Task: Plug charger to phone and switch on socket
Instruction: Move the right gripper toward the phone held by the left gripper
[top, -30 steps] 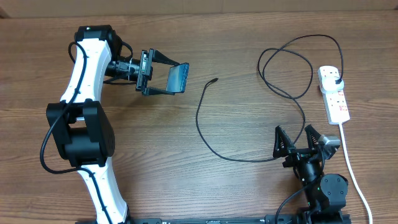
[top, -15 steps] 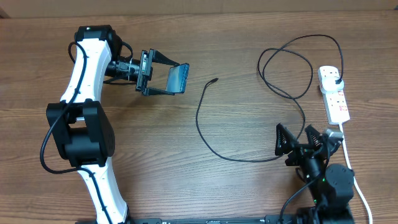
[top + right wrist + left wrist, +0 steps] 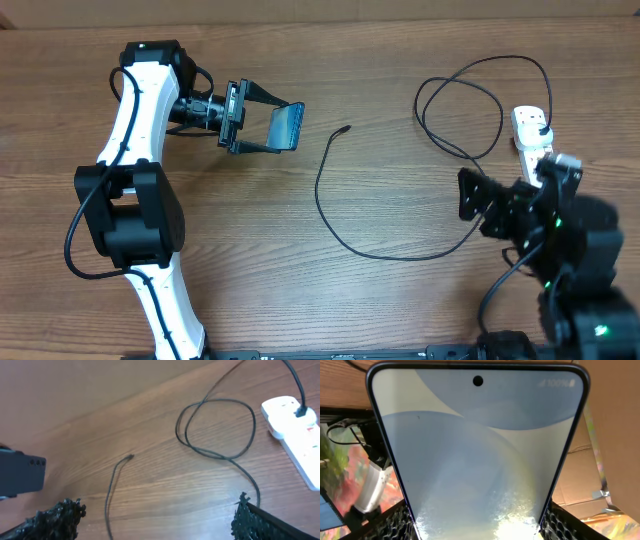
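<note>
Blue phone [image 3: 477, 450] screen reads "100%" — left jaws hold it; right jaws wide.

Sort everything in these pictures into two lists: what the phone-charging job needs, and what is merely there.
Belongs to the job:
phone, held in the left gripper
charger, tip lying free, plug already in the socket
right gripper, open and holding nothing

Merely there:
table, which only bears the things
cardboard boxes, seen past the phone in the left wrist view

phone [image 3: 477, 460] screen corner, apparently "100%", faint
</note>
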Controlling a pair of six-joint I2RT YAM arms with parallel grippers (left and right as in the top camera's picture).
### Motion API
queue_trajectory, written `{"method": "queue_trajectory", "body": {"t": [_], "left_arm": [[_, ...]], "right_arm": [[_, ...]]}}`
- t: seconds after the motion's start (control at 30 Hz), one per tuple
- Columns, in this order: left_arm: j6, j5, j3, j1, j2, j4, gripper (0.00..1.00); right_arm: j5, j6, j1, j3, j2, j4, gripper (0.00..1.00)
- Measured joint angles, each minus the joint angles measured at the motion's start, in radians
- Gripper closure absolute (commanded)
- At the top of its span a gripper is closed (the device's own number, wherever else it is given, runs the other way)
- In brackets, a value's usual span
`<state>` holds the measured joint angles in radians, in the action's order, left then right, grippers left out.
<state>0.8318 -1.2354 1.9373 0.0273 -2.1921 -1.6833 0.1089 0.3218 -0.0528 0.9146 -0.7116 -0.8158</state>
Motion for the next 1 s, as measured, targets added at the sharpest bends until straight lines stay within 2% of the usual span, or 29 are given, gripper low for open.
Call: {"method": "queue_trajectory", "body": {"t": [0.23,0.37,0.57,0.8,1.0], "left_arm": [[0.0,0.01,0.0,0.0,0.0,0.0,0.43],[0.0,0.014,0.0,0.0,0.0,0.0,0.43],[0.001,0.017,0.0,0.0,0.0,0.0,0.42],[0.001,0.027,0.0,0.0,0.0,0.0,0.43],[0.047,0.106,0.0,0.0,0.0,0.027,0.42]], "right_arm": [[0.016,-0.009,0.0,0.365,-0.237,-0.314,0.0],[0.019,-0.009,0.0,0.494,-0.324,-0.36,0.0],[0.026,-0.008,0.0,0.511,-0.369,-0.354,0.0],[0.124,-0.008,0.0,0.511,-0.428,-0.353,0.0],[0.216,-0.007,0.0,0.511,-0.471,-0.353,0.0]]}}
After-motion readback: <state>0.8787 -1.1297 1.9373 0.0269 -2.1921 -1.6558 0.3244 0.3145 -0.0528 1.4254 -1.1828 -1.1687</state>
